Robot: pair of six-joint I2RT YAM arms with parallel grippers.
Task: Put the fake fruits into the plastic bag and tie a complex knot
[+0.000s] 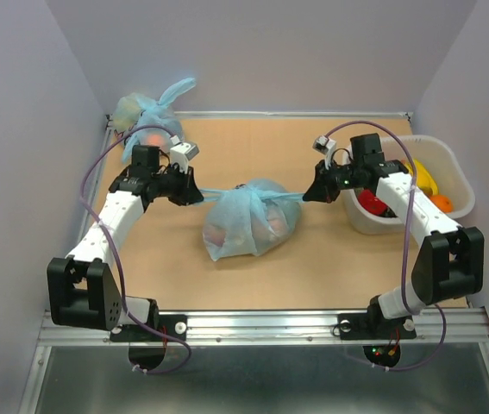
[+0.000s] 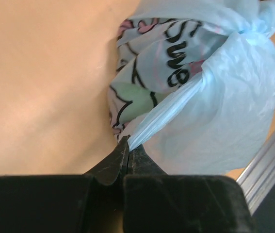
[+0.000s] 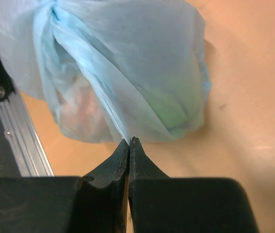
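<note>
So that the knot (image 1: 257,195) tightens, left gripper (image 1: 194,197), nine o'clock, and right gripper (image 1: 310,195), three, pinch handles (image 1: 214,193) of the bag (image 1: 248,228).

The light-blue plastic bag (image 1: 251,226) lies bulging in the middle of the top view, with its white panel (image 2: 176,53) of cartoon print on the twelve-o'clock side. The knot (image 1: 256,195) sits on top, its thin ends stretched taut toward nine and three o'clock. Fake fruits (image 3: 176,104) show dimly inside, green and pinkish. Red, yellow and orange ones (image 1: 373,203) lie well apart at three o'clock.

Pale grey-lilac walls (image 1: 270,52) enclose a tan tabletop (image 1: 253,147) edged by an aluminium rail (image 1: 261,326) in front.
</note>
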